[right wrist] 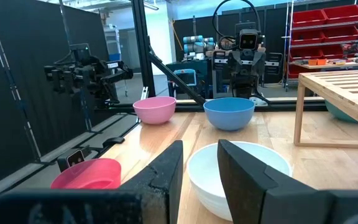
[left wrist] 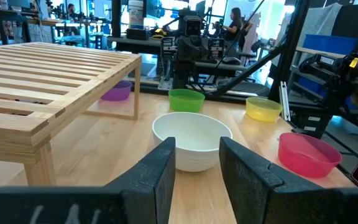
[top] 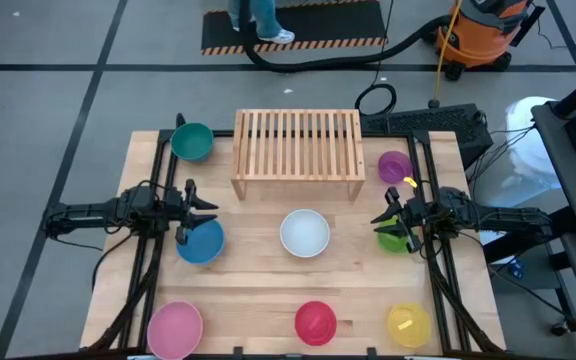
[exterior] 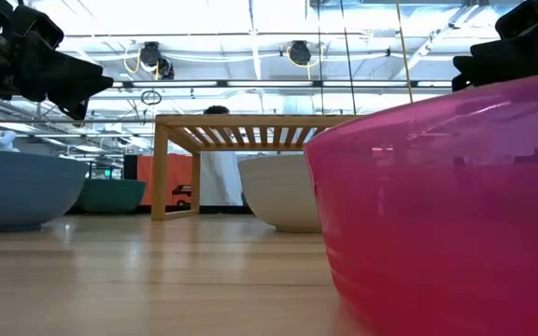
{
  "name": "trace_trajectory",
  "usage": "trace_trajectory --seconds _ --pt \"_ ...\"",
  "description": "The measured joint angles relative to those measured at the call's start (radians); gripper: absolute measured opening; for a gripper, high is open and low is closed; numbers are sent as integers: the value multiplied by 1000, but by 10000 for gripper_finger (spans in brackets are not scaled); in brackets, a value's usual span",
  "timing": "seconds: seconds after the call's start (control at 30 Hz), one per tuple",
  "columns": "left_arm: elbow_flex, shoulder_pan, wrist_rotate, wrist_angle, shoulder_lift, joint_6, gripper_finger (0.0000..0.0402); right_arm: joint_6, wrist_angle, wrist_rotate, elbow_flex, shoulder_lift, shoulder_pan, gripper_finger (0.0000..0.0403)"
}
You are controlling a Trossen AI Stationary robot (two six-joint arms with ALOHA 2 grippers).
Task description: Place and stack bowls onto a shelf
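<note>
The left gripper (top: 200, 210) is open with nothing in it and hangs just above the blue bowl (top: 200, 241), while the right gripper (top: 386, 221), also open and empty, waits by the green bowl (top: 395, 238). All the bowls are on the table, like the white bowl (top: 304, 232) in the middle, and the shelf (top: 297, 148) looks bare, though its top is hard to see from low down. So the job seems to be at its first step, and next a gripper needs to go down, pinch a bowl's rim and lift it to the shelf.
</note>
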State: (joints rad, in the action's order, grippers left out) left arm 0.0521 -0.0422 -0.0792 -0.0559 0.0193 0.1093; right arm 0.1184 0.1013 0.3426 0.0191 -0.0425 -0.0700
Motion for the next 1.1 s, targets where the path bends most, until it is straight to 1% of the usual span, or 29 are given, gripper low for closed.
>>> trace_trajectory --seconds 0.2,0.33,0.5,0.6,0.67,0.77,0.87,0.93,1.1 --pt "0 0 0 0 0 0 131 0 23 0 0 0 0 93" --pt "0 0 0 0 0 0 131 2 32 -25 0 0 0 93" --pt "0 0 0 0 0 0 131 52 32 -27 0 0 0 93" --pt "0 0 0 0 0 0 131 84 74 -34 0 0 0 93" --pt "0 0 0 0 0 0 131 90 94 -62 0 0 0 93" --pt "0 0 0 0 0 0 131 97 116 -145 0 0 0 93" --pt "0 0 0 0 0 0 131 141 109 -203 0 0 0 93" --pt "0 0 0 0 0 0 131 166 107 -215 0 0 0 93" --pt "0 0 0 0 0 4 131 169 106 -218 0 0 0 93"
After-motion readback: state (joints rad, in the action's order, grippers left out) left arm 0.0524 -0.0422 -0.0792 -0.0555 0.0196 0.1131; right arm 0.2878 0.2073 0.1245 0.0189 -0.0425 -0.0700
